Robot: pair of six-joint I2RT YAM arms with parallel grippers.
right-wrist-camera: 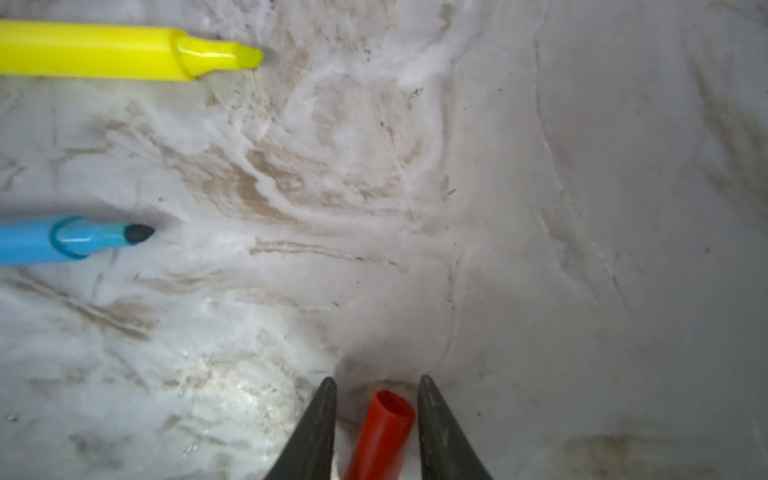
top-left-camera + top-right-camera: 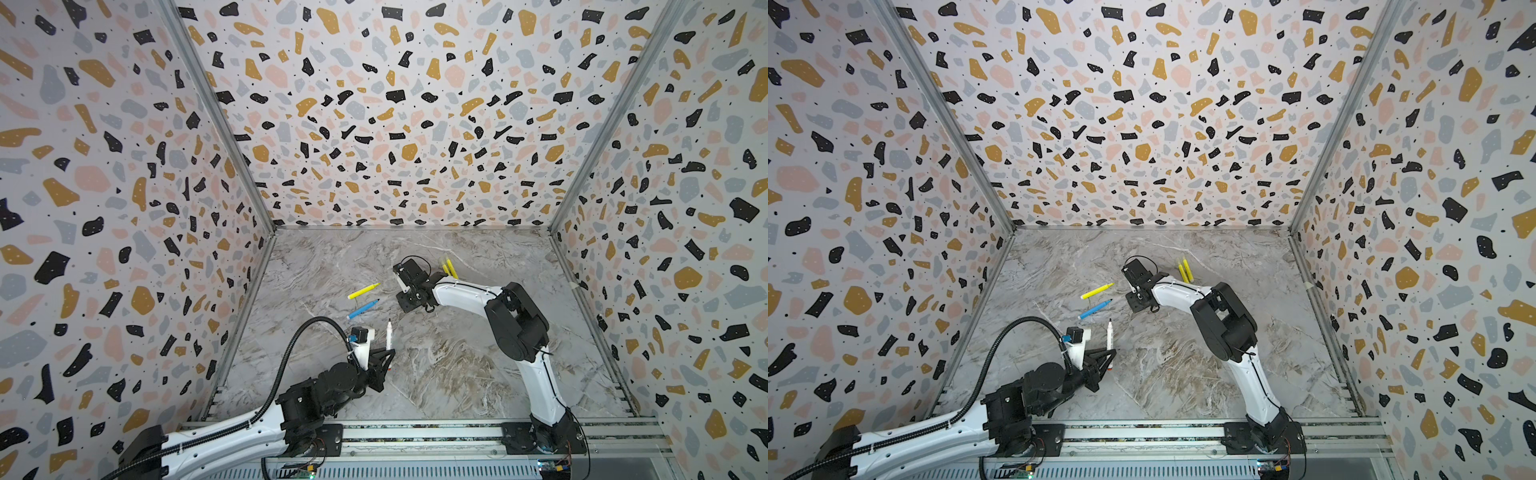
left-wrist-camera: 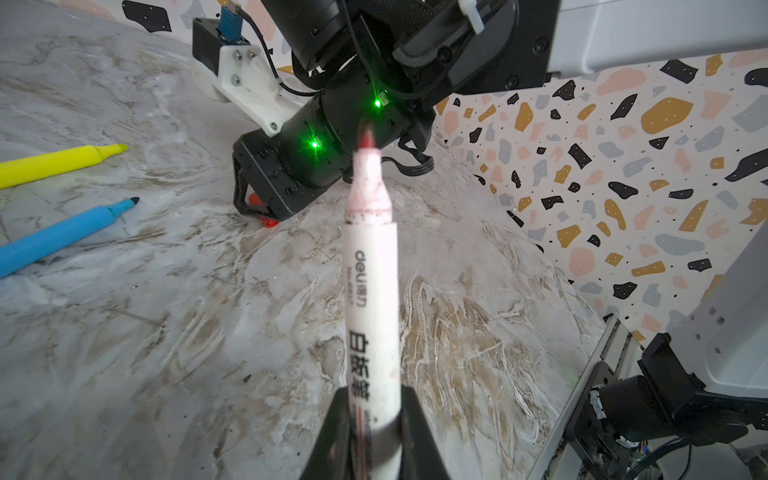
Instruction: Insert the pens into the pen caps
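1. Terrazzo-print walls (image 2: 374, 104) box in a grey marbled tabletop (image 2: 457, 374) where two robot arms work among uncapped markers. A blue pen (image 2: 363, 309) lies near the middle, and in both top views its dark nib angles toward the back wall.
2. Just beside the blue pen, on its front-rail side, the left gripper (image 2: 388, 359) is clamped tight on the lower barrel of a white pen (image 2: 389, 336). The pen's red-stained nib points toward the back wall. In the left wrist view, black fingers (image 3: 419, 432) pinch that pen (image 3: 370, 270) from both sides.
3. Beyond the blue pen's nib, the right gripper (image 1: 376, 399) hangs tip-down with its jaws drawn narrow around a red cap (image 1: 384, 432) lying on the marble between them. One finger looks to touch the cap and a sliver of table shows beside the other, so the jaws are not yet closed on it.
4. One yellow pen (image 2: 363, 291) lies just beside the blue pen on its back-wall side, roughly parallel, with its chisel tip pointing the same way.
5. Two more yellow pens (image 2: 449, 268) lie side by side, well apart from the blue pen and past the right gripper toward the back wall.
6. Pale bits (image 3: 430, 223) lie on the marble farther from the blue pen than the red cap. They are too small to identify.
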